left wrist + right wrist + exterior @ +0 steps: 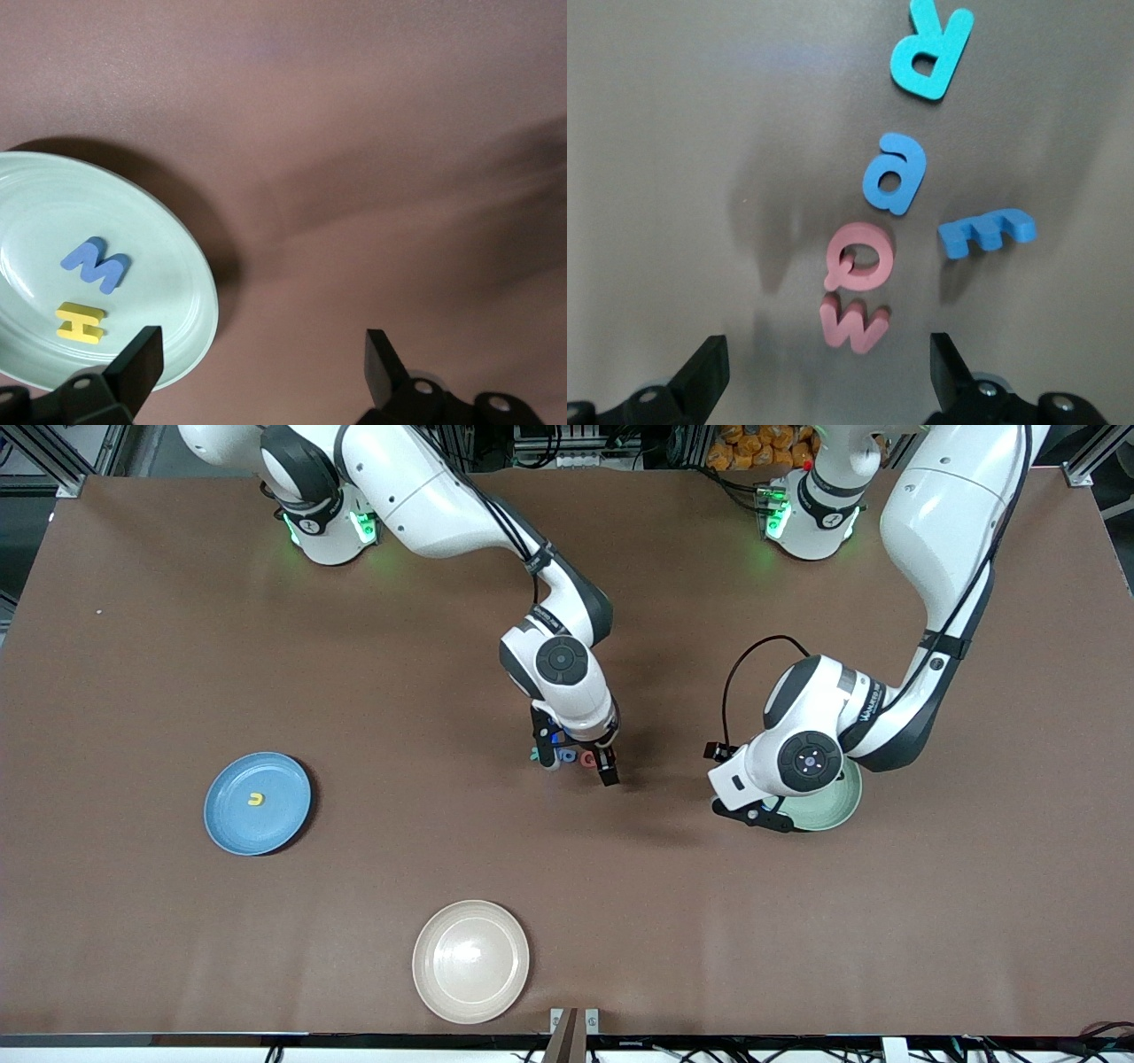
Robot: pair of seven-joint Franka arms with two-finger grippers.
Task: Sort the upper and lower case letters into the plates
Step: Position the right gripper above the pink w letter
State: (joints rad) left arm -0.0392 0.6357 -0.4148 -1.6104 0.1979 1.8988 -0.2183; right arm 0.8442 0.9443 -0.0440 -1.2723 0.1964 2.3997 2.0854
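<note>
Front view: the right gripper (580, 766) hangs low over a cluster of foam letters at mid-table, jaws wide apart and holding nothing; its wrist view shows a teal R (930, 46), blue a (895, 173), blue E (986, 233), pink Q (859, 257) and pink w (852, 326). The left gripper (769, 815) sits at the mint plate (837, 806), jaws spread, empty; a blue M (96, 263) and yellow H (81, 321) lie in it. The blue plate (258, 803), toward the right arm's end, holds a yellow u (256, 800). A beige plate (471, 960) lies nearest the camera
</note>
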